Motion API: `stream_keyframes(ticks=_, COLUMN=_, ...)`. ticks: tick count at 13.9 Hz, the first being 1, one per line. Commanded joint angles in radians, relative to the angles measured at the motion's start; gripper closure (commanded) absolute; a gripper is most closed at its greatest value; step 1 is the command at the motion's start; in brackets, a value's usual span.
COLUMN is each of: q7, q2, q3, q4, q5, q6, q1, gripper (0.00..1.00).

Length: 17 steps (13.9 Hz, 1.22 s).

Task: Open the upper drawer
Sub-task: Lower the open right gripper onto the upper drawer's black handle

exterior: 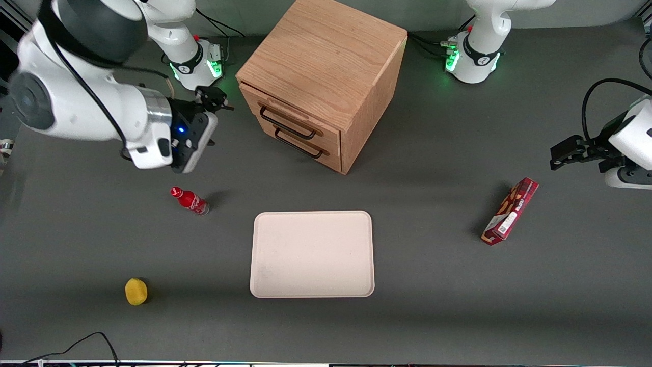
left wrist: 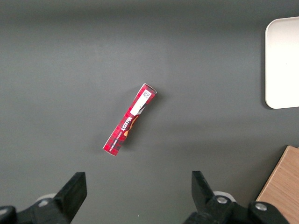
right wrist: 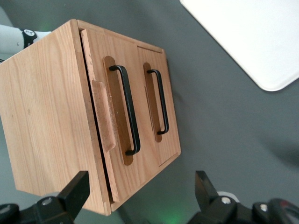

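Note:
The oak cabinet (exterior: 326,56) stands at the back middle of the table, its front turned toward the working arm's end. The upper drawer (exterior: 300,116) has a black wire handle (right wrist: 128,112) and a raised wooden strip (right wrist: 103,114); its front stands slightly out past the lower drawer (exterior: 326,153), a little open. My right gripper (exterior: 216,99) hangs in front of the drawers, apart from them, a short way off the handles. Its fingers (right wrist: 77,189) are spread wide and hold nothing, and in the right wrist view the gripper (right wrist: 140,186) faces the cabinet's front corner.
A pale tray (exterior: 311,254) lies nearer the front camera than the cabinet. A red bottle (exterior: 189,200) lies on the table below my gripper, and a yellow object (exterior: 136,291) nearer the front edge. A red box (exterior: 511,210) lies toward the parked arm's end.

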Motion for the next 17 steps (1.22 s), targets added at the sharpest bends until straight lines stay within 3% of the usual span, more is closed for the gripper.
stream_keyframes(ticks=1, q7=-0.022, q2=0.022, q3=0.034, q4=-0.032, q5=0.03, q6=0.065, q1=0.005, gripper=0.0)
stream_keyframes(ticks=10, q7=-0.023, q2=-0.005, q3=0.138, q4=-0.282, q5=0.021, q6=0.345, q1=0.005, gripper=0.0)
stream_keyframes(ticks=17, q7=-0.023, q2=-0.011, q3=0.167, q4=-0.364, q5=0.021, q6=0.42, q1=0.005, gripper=0.0)
